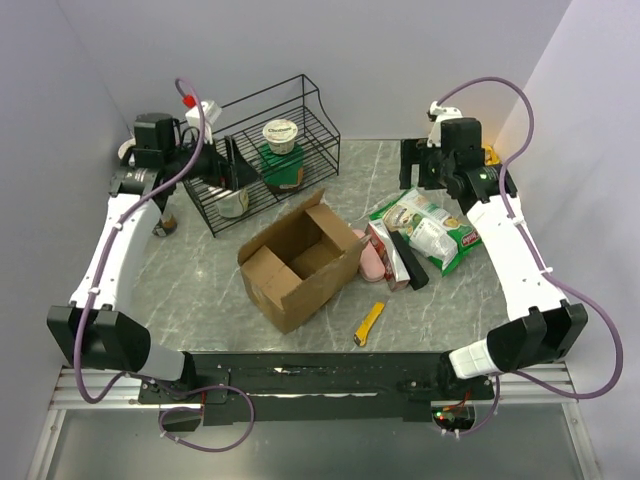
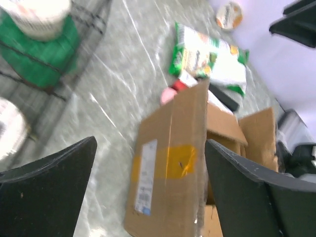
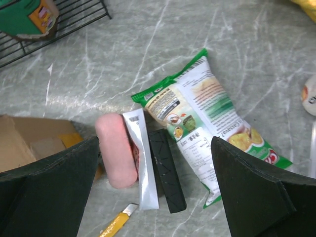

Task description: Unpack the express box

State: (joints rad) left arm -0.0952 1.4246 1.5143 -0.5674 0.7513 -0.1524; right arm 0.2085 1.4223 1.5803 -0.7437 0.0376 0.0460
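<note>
The express box (image 1: 300, 262) is a brown carton lying open in the middle of the table, flaps spread, its inside looking empty. In the left wrist view its taped side with the yellow-orange label (image 2: 173, 170) lies far below my left gripper (image 2: 150, 168). That gripper (image 1: 238, 170) hangs open by the wire rack with nothing between its fingers. My right gripper (image 1: 418, 172) is open too, high over the goods to the right of the box; its fingers (image 3: 54, 182) frame them without touching.
A black wire rack (image 1: 300, 105) at the back holds a green cup (image 1: 282, 150) and a white jar (image 1: 235, 200). Right of the box lie a pink pack (image 3: 116, 155), a white sachet (image 3: 143, 163), a black bar (image 3: 167, 170) and a green snack bag (image 3: 207, 113). A yellow cutter (image 1: 369, 322) lies in front.
</note>
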